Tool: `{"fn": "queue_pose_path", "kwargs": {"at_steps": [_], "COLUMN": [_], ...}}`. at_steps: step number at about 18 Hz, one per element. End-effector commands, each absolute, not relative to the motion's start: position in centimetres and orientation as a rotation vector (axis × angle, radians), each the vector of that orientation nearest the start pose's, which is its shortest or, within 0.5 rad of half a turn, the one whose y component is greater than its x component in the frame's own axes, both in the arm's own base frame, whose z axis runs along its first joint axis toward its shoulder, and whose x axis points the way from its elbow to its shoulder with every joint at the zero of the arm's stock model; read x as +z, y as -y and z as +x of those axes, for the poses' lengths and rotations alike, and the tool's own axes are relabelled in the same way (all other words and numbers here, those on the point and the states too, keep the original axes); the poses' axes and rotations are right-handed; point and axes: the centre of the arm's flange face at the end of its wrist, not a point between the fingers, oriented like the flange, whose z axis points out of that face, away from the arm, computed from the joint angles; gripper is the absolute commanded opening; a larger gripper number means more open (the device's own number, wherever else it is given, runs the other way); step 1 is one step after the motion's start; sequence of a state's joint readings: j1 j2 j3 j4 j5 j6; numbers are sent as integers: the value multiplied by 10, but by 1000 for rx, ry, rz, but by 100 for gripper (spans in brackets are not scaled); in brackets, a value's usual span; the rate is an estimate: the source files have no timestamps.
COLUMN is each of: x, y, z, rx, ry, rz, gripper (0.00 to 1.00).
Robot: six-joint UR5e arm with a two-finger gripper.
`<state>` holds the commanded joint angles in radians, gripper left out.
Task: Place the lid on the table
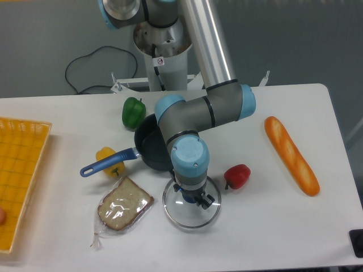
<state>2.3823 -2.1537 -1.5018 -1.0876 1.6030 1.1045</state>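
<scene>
Near the front middle of the table (266, 226), just ahead of the dark saucepan (152, 148) with its blue handle, lies or hangs very low the lid (191, 207): clear glass, thin metal rim, seemingly level with the white surface showing through it. Straight above its centre, pointing down, stands the tool (191, 198), wrist housing blocking most of the view of the knob. Cannot tell from this angle whether pressed on the knob or spread off it; only dark finger parts visible at the lid's middle. Likewise unclear whether rim touching the table or a hair above it. Close to the lid's right edge but apart from it, a red pepper (237, 176); to its left, near but not touching, a bagged slice of bread (123, 203). Farther off, a yellow pepper (109, 158) beneath the pan handle, a green pepper (134, 112) behind the pan, a baguette (291, 155) well apart to the right, a yellow tray (22, 164) at the far left. Judged step: the set-down itself, nearly finished. Next move, as a guess: confirm full rest on the table, part the fingers, lift straight up without dragging the knob, keeping clear of red pepper and bread.
</scene>
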Motion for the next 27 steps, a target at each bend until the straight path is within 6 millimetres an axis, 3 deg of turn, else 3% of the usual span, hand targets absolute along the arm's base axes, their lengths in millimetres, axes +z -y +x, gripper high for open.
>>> {"fn": "queue_pose_path", "kwargs": {"at_steps": [23,26,27], "x": [208,209,210], "y": [-567,-567,-568], "z": [-388,-388,-388], "rx": [15,17,17], "ry": [-510,-510,-512], "rz": [-3174,-3173,-3170], "gripper": [68,76,88]}}
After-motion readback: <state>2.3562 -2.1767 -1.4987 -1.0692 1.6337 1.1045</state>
